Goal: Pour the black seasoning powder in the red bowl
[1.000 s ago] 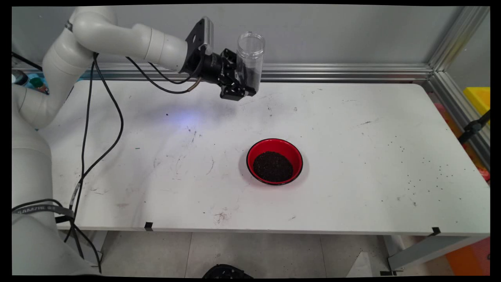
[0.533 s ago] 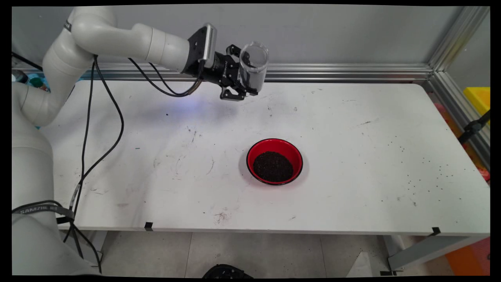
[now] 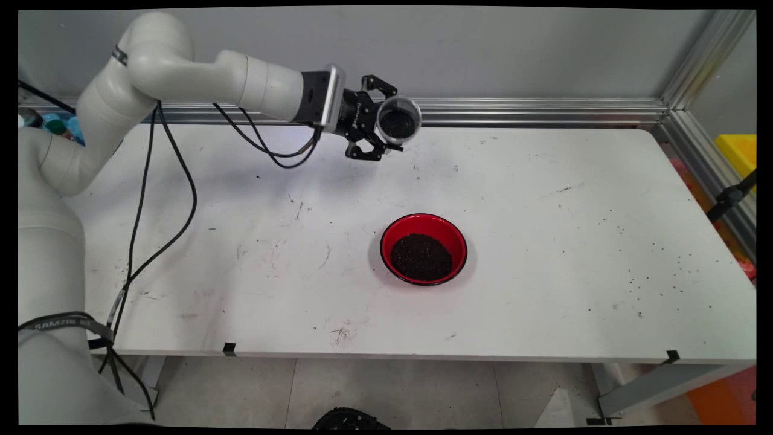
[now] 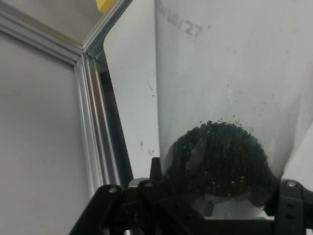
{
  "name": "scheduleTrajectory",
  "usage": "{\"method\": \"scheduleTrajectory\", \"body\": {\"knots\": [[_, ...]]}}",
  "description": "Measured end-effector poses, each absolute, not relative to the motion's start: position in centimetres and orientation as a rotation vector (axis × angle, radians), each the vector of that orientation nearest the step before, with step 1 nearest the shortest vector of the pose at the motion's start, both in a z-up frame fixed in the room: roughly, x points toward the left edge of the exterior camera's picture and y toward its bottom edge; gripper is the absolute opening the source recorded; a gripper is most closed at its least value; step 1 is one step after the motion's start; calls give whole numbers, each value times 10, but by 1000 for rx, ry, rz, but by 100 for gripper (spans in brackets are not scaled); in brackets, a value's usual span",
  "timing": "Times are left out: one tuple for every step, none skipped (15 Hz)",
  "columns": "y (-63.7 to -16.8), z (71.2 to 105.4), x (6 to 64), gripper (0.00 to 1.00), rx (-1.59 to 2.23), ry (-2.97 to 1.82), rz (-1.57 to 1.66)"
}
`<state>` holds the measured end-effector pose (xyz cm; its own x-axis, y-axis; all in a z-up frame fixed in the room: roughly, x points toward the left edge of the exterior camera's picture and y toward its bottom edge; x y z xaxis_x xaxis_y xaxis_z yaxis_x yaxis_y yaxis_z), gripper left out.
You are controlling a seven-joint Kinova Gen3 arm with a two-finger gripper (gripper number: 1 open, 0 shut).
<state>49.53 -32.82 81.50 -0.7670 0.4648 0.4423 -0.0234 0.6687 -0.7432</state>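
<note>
My gripper [image 3: 386, 125] is shut on a clear plastic jar [image 3: 398, 121], held in the air over the table's far side. The jar is tipped over with its open mouth facing the camera, and dark granules lie inside it. In the hand view the jar [image 4: 230, 98] fills the right half, with a heap of dark granules [image 4: 217, 159] resting near the fingers. A red bowl [image 3: 450, 232] with a black rim stands on the table below and to the right of the gripper, well apart from it. It holds a mound of the same dark granules [image 3: 421, 257].
The white table [image 3: 543, 241] carries scuffs and scattered dark specks on its right part. An aluminium rail [image 3: 531, 112] runs along the back edge and down the right side. Black cables [image 3: 181, 181] hang from the arm over the table's left part. A yellow object [image 3: 740, 151] sits beyond the right rail.
The wrist has rolled, so the jar went from upright to tipped with its mouth toward the camera. The gripper also shifted a little right. The bowl stayed put.
</note>
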Motion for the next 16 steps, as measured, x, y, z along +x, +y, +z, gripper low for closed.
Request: {"method": "scheduleTrajectory", "body": {"knots": [[-329,812,493,0,-384,-2258,1046],[-330,809,492,0,-431,-2258,1078],[-332,807,490,0,-473,-2256,1108],[-334,804,489,0,-523,-2252,1143],[-336,802,487,0,-576,-2247,1180],[-337,800,485,0,-617,-2240,1210],[-339,798,483,0,-661,-2232,1243],[-341,796,481,0,-702,-2222,1272],[-342,794,478,0,-735,-2214,1295],[-344,792,476,0,-770,-2204,1320],[-345,789,473,0,-804,-2194,1344],[-345,787,471,0,-833,-2185,1363],[-345,785,468,0,-864,-2175,1383],[-345,783,465,0,-895,-2164,1403],[-344,781,463,0,-922,-2155,1419],[-343,778,460,0,-952,-2145,1436]]}}
